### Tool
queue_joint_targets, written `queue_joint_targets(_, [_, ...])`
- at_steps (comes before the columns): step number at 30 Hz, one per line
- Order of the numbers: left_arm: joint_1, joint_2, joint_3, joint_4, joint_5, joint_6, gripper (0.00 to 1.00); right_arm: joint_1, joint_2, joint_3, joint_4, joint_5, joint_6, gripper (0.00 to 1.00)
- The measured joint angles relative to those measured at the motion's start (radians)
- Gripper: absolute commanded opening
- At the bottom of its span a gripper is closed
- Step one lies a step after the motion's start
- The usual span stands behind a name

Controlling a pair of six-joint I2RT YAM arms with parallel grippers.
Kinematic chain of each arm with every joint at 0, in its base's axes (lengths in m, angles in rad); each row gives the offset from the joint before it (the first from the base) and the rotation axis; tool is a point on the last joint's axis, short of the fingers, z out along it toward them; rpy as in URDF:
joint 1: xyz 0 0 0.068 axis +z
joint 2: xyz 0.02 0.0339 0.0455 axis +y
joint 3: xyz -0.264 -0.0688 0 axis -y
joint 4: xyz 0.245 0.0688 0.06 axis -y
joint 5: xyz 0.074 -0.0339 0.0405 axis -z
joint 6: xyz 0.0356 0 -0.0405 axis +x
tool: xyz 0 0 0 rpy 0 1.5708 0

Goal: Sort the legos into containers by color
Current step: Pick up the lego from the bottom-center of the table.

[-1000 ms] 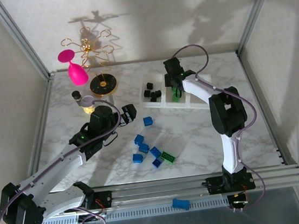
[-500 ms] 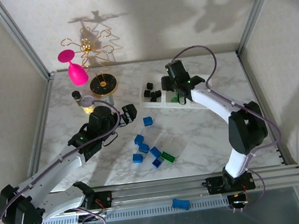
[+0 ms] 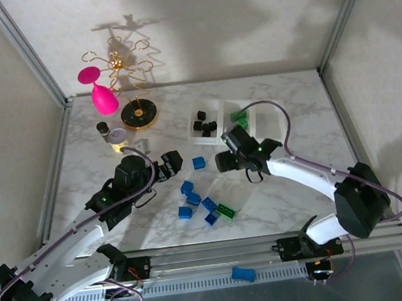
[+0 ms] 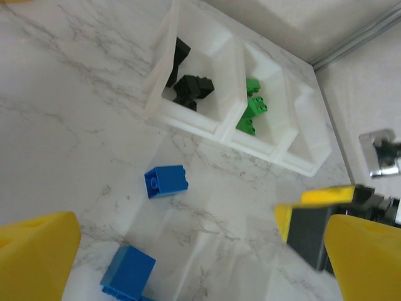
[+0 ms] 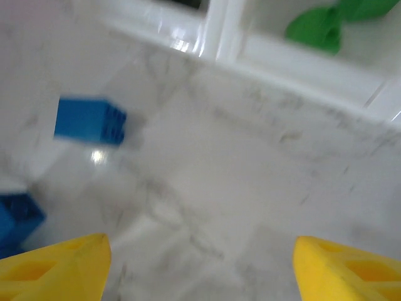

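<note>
The white tray (image 3: pixel 223 137) stands at the back; black legos (image 3: pixel 204 125) fill its left compartment and green legos (image 3: pixel 239 116) its middle one. From the left wrist the black ones (image 4: pixel 188 89), green ones (image 4: pixel 252 113) and a bare third compartment (image 4: pixel 308 135) show. Several blue legos (image 3: pixel 194 198) and a green one (image 3: pixel 227 211) lie loose mid-table. My left gripper (image 3: pixel 171 162) is open beside a blue lego (image 4: pixel 166 182), holding nothing. My right gripper (image 3: pixel 224 161) hangs open over bare marble in front of the tray, a blue lego (image 5: pixel 89 120) to its left.
A pink goblet (image 3: pixel 101 93), a gold wire stand (image 3: pixel 138 114) and a small jar (image 3: pixel 118 138) crowd the back left. One blue brick (image 3: pixel 242 274) lies on the rail below the table's near edge. Frame posts stand at the corners.
My right arm has pulled back from the tray's middle compartment to the table in front of it, its jaws opening wider and empty. The left arm has drawn slightly nearer.
</note>
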Motion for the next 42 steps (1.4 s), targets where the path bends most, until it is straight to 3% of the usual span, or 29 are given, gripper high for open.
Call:
queue_joint_targets(10, [-0.023,-0.031,-0.035,-0.011,0.000,-0.056,1.00,0.171,-0.089,-0.185,-0.004,-0.093,0.062,0.78])
queue_joint_targets(25, [-0.023,-0.035,-0.061,-0.053,-0.019,-0.066,1.00,0.350,-0.056,-0.272,0.031,-0.131,0.133,0.81])
queue_joint_targets(42, [-0.023,-0.018,-0.061,-0.055,-0.023,-0.066,0.99,0.365,0.069,-0.235,-0.002,-0.034,0.165,0.49])
